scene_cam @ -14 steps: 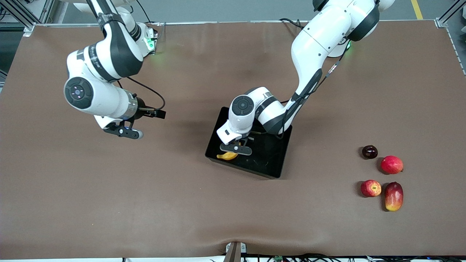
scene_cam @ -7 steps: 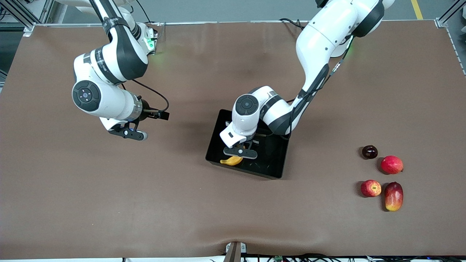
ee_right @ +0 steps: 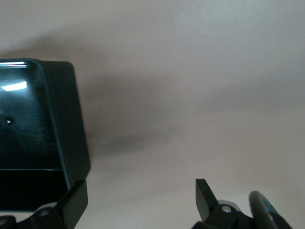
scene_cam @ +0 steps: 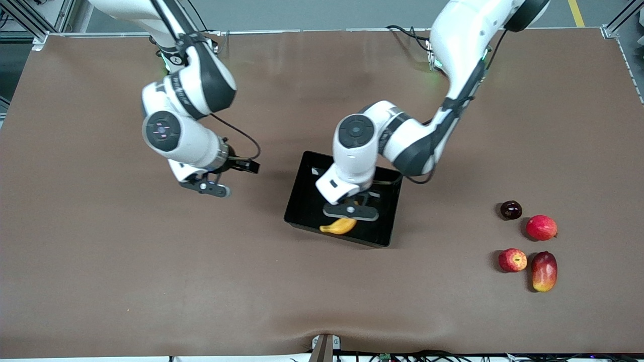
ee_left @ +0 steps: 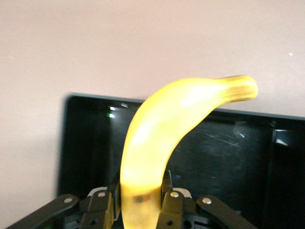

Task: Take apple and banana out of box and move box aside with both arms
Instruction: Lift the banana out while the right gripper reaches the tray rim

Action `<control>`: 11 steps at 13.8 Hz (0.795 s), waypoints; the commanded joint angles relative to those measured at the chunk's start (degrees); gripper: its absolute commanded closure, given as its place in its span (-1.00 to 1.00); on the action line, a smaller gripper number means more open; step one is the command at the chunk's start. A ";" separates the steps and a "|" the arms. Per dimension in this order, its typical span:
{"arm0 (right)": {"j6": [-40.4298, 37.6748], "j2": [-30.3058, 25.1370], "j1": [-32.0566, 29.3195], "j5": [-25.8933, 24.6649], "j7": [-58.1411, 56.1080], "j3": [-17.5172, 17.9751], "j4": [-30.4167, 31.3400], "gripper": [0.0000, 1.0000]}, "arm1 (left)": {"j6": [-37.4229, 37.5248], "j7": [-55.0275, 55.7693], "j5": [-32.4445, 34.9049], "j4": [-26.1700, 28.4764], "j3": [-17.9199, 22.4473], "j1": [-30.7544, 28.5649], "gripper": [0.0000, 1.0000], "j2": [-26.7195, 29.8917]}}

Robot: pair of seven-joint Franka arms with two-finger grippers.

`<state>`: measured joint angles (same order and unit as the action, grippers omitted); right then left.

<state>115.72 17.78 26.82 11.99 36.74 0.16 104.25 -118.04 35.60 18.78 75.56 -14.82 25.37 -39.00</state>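
Observation:
My left gripper (scene_cam: 350, 211) is shut on the yellow banana (scene_cam: 339, 227) and holds it over the black box (scene_cam: 303, 207), near the box's wall nearest the front camera. In the left wrist view the banana (ee_left: 162, 138) stands between the fingers (ee_left: 172, 200) with the box (ee_left: 86, 143) under it. My right gripper (scene_cam: 206, 187) is open and empty, over bare table beside the box toward the right arm's end. In the right wrist view its gripper (ee_right: 140, 200) shows spread fingers next to a corner of the box (ee_right: 62, 124). The small streaked red apple (scene_cam: 512, 260) lies on the table toward the left arm's end.
Beside the apple lie an oblong red-yellow mango (scene_cam: 544, 271), a round red fruit (scene_cam: 541, 227) and a small dark plum (scene_cam: 510, 209). The brown table (scene_cam: 151, 281) is bare nearer the front camera.
My left gripper has lifted the banana up out of the box toward the left arm's end. My right gripper has moved toward the box.

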 commanded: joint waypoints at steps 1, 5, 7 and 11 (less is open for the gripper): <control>5.37 3.48 2.52 0.84 2.54 -0.34 -1.06 -1.00 | 1.23 -5.79 -0.15 1.26 -0.21 -4.61 1.00 2.69; 10.58 9.98 7.09 0.75 10.18 -0.34 -6.23 -1.00 | 2.54 -12.55 0.81 4.32 -0.12 -12.43 1.00 3.05; 10.75 14.11 9.38 0.49 11.34 -0.43 -10.28 -0.58 | 2.73 -17.83 3.95 6.70 -0.12 -17.78 1.00 2.52; 12.68 17.47 10.53 -2.14 10.90 -0.60 -11.70 0.21 | -6.12 -17.50 8.90 14.24 -0.38 -26.05 1.00 1.56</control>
<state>127.86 33.45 37.15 11.68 47.00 0.10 94.81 -119.25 17.87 26.05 85.05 -14.42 2.44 -38.18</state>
